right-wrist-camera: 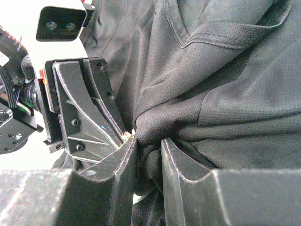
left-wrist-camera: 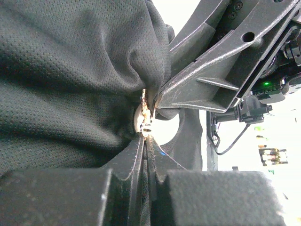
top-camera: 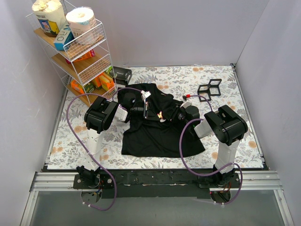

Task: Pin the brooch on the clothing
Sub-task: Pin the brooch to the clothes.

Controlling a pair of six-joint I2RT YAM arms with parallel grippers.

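Floral surface (top-camera: 225, 89) with a black T-shirt (top-camera: 155, 136) at its centre.
Left fingers (left-wrist-camera: 129, 160) closed on the brooch (left-wrist-camera: 146, 115) against bunched fabric; right fingers (right-wrist-camera: 124, 162) part open around a T-shirt fold beside it.

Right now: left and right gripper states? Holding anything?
Left gripper: closed, pinching the brooch at its tips.
Right gripper: part open around a bunched fold of the black T-shirt.
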